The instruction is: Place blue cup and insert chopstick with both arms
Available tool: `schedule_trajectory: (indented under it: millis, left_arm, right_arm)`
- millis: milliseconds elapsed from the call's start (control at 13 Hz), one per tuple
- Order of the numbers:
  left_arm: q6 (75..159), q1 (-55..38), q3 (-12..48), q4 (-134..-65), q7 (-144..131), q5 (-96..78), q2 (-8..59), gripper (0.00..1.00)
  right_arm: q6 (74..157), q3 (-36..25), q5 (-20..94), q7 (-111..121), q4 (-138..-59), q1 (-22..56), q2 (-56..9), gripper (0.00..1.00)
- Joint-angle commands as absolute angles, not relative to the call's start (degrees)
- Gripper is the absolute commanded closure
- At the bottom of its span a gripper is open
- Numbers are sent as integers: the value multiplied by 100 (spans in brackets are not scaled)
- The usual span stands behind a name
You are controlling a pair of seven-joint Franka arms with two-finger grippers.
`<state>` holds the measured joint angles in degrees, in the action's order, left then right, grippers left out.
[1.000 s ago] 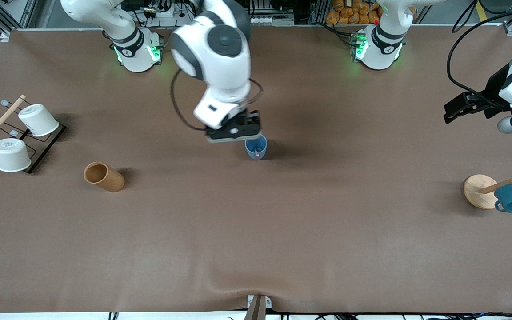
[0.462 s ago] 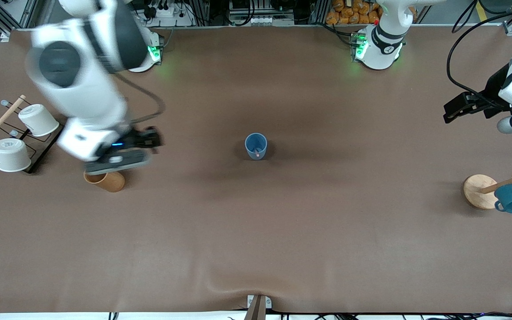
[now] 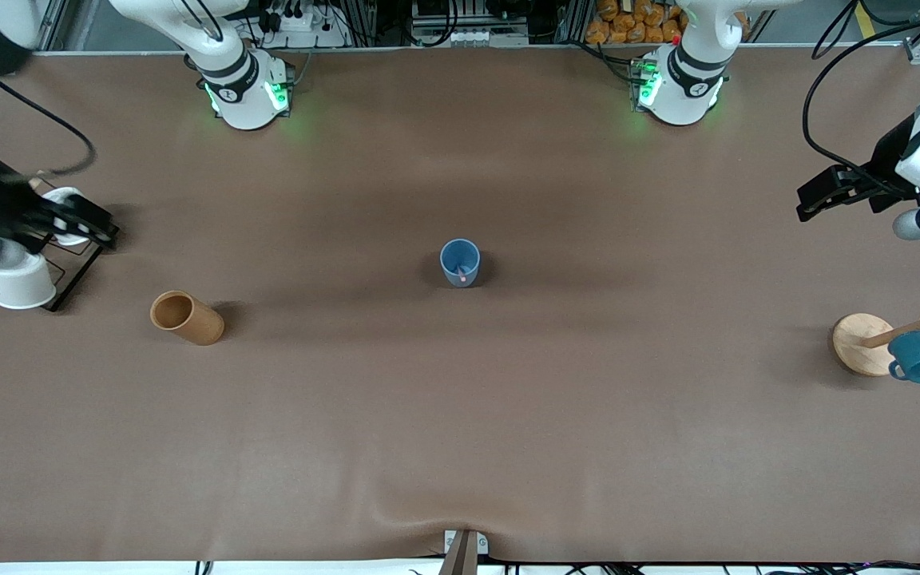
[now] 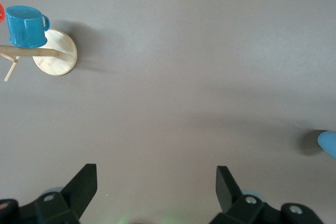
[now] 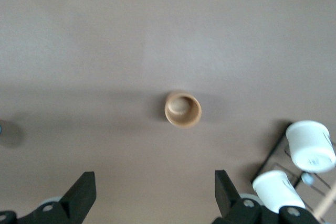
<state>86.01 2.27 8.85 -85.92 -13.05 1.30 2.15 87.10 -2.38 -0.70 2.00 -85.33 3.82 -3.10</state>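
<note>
Two glossy white arms [image 3: 695, 56] with black joint bands, green-lit bases, looping black cables, and black two-fingered hands [image 3: 819, 196].

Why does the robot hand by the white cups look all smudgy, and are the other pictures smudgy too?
In the front view, the right gripper over the white cup rack looks smeared, likely from motion, while the blue cup is crisp with a soft shadow beside it. In the right wrist view, the brown cup looks slightly soft. In the left wrist view, the teal mug is sharp.
</note>
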Motion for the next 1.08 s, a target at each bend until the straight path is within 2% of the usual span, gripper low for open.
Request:
schedule_trajectory:
  millis: [0,308,1000]
  left_arm:
    - [8622,237,896,-8622,-1318,114,132,0]
    - [8622,237,896,-8613,-1310,114,132,0]
    - [8569,211,923,-8420,-1239,220,105,0]
  right_arm:
    - [8325,-9,-26,185,-8754,123,96,0]
    - [7858,176,-35,44,-8552,71,123,0]
    - [7875,167,-35,35,-8508,9,132,0]
